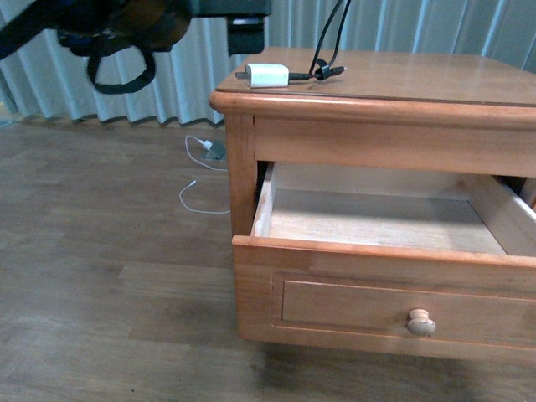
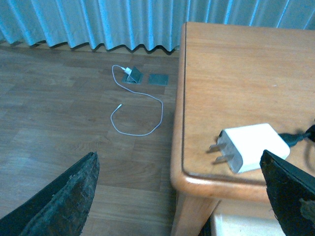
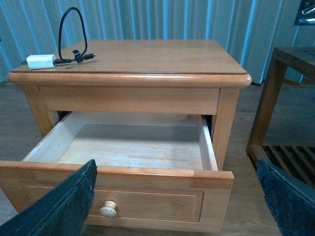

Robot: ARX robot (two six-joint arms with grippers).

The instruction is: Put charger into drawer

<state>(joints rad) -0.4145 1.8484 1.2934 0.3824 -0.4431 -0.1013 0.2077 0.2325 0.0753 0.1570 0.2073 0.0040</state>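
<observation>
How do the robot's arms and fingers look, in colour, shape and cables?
The left arm is black and bulky, with a black cable looped under it. The left fingers are black, wedge-shaped and rough-surfaced, tapering to tips. The right fingers look the same, dark and grainy. No markings are visible.

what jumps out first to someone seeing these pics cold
The drawer, pulled wide open below the nightstand top with nothing visible inside, dominates the front view. On the top, near its left edge, lies the white charger, its black cable looping up behind it. On the floor by the curtain sits another charger with a white cable.
</observation>
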